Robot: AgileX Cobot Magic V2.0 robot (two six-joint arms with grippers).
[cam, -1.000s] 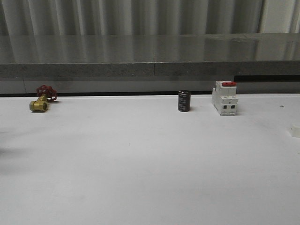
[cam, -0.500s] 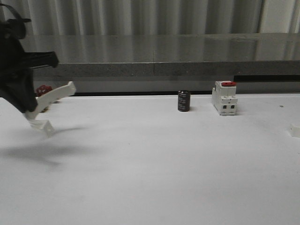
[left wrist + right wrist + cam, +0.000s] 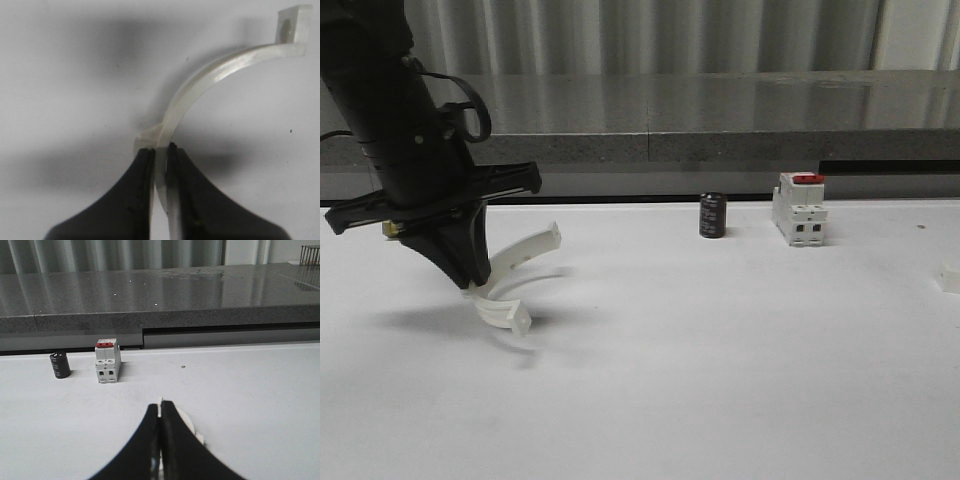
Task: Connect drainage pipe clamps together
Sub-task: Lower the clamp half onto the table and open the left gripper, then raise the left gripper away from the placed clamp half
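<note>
My left gripper (image 3: 475,283) is shut on the middle of a white half-ring drainage pipe clamp (image 3: 520,255). It holds the clamp low over the left part of the white table (image 3: 650,380), the arc curving up to the right. In the left wrist view the fingers (image 3: 145,170) pinch the strip next to a flange tab, and the clamp (image 3: 200,87) ends in a second tab. My right gripper (image 3: 160,404) is shut, a thin white strip showing between its tips. Another curved white clamp (image 3: 187,426) peeks out behind one finger.
A black cylinder (image 3: 712,215) and a white breaker with a red top (image 3: 799,208) stand at the back of the table, right of centre. A grey ledge (image 3: 650,140) runs behind them. A small white piece (image 3: 950,278) shows at the right edge.
The left arm came in from the left with the clamp, moving right and lower over the table. The cylinder and the breaker have not moved.
</note>
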